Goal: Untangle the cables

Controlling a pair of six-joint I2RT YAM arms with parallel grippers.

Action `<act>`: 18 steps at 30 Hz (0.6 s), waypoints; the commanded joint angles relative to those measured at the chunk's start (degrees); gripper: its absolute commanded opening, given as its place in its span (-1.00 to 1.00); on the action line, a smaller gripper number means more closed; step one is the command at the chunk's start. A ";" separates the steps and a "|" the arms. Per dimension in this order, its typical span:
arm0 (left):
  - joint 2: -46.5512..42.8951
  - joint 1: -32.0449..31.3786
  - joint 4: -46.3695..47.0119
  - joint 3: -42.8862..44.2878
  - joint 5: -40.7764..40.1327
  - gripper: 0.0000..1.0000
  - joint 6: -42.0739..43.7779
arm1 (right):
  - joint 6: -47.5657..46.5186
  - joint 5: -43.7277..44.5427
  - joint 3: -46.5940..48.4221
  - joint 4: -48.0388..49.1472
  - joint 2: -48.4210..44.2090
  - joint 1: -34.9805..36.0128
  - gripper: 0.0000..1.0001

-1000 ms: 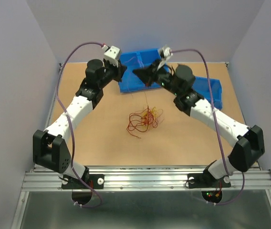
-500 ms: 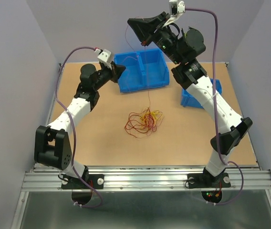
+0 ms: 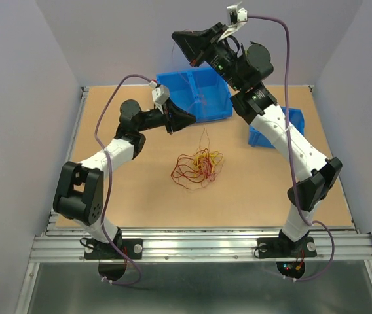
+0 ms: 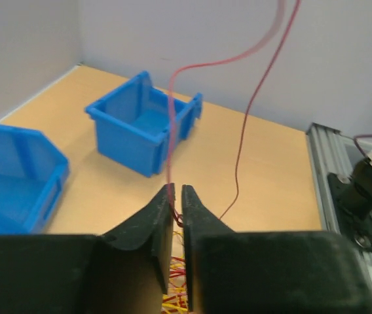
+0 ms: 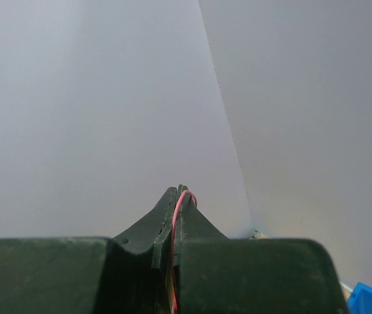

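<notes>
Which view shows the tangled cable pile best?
Top external: whole cable pile, unobstructed. Left wrist catches only a few loops at the bottom edge. Right wrist shows just one red strand in the right gripper, no pile.

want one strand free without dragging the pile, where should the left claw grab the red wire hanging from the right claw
Probably best on the straight hanging stretch of the red wire, between the right claw and the pile, above the loops. Come in level from the left with the left claw astride it: there it hangs as two separate strands, while lower down it crosses into the tangle.
</notes>
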 commanded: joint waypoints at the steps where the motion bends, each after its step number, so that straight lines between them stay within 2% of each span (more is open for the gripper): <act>1: 1.49 -2.90 7.70 -0.08 6.15 -0.40 -3.06 | 2.74 -0.80 0.08 5.31 0.31 0.16 -0.99; 2: 1.84 -3.68 7.70 -0.16 5.88 -0.14 -2.36 | 2.92 -0.89 0.08 5.40 0.49 0.25 -0.99; 5: 2.46 -4.48 7.61 -0.25 4.74 0.24 -1.39 | 3.36 -1.07 -0.01 5.75 0.84 0.16 -0.99; 8: 2.73 -5.09 7.61 0.27 4.21 0.44 -1.21 | 3.71 -1.07 -0.18 6.01 1.28 0.25 -0.99; 13: 3.25 -5.89 6.99 0.89 2.10 0.52 -0.15 | 4.59 -1.68 -0.01 6.54 1.72 0.25 -0.99; 18: 4.66 -7.12 4.72 2.38 1.49 0.43 1.07 | 5.47 -1.77 -1.15 7.77 1.19 0.25 -0.99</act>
